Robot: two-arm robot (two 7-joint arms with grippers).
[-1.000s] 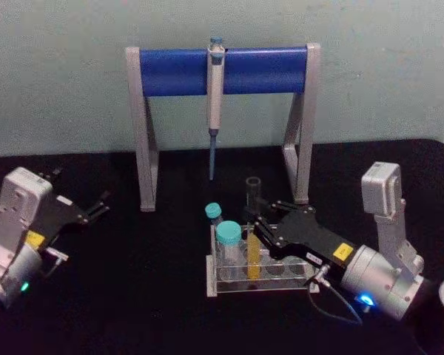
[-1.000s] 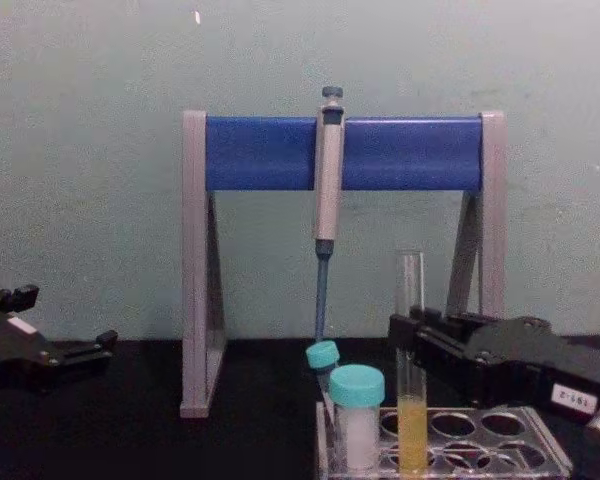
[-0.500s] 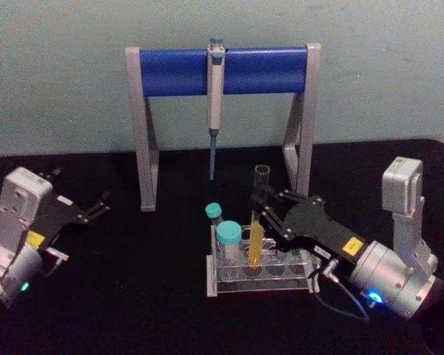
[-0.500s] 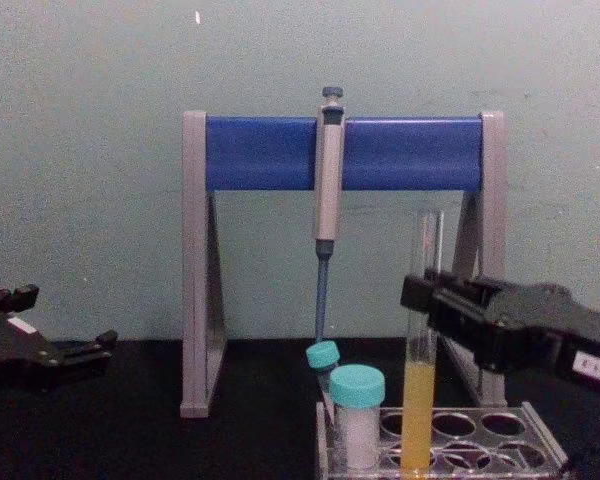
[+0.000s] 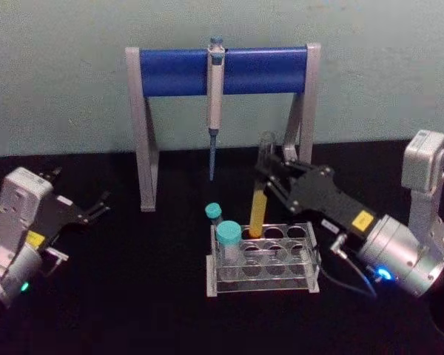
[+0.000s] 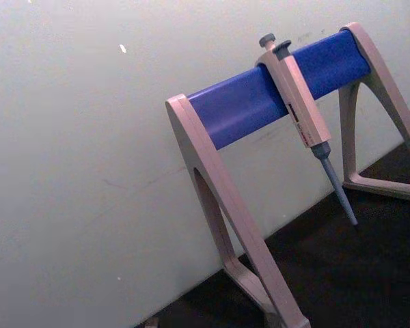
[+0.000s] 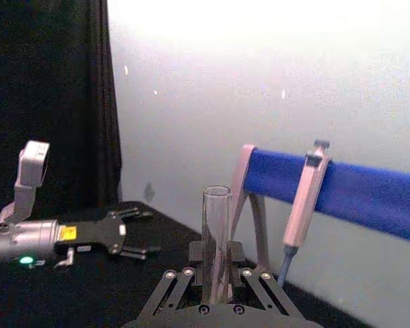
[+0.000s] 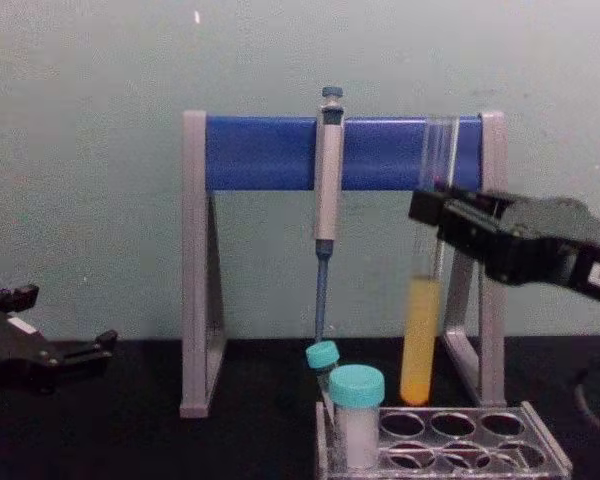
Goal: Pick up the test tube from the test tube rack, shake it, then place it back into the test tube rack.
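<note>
Since a second ago my right claw [image 8: 432,205] has lifted the test tube [image 8: 420,340] clear of the test tube rack [image 5: 260,275], and its round bottom hangs just above the back holes. That claw is clamped on the upper glass. Pick-up looks done. Shaking comes next, gently, as the mouth is uncapped. My left claw [image 5: 98,207] sits parked, spread open, on the desk [image 5: 133,303].
</note>
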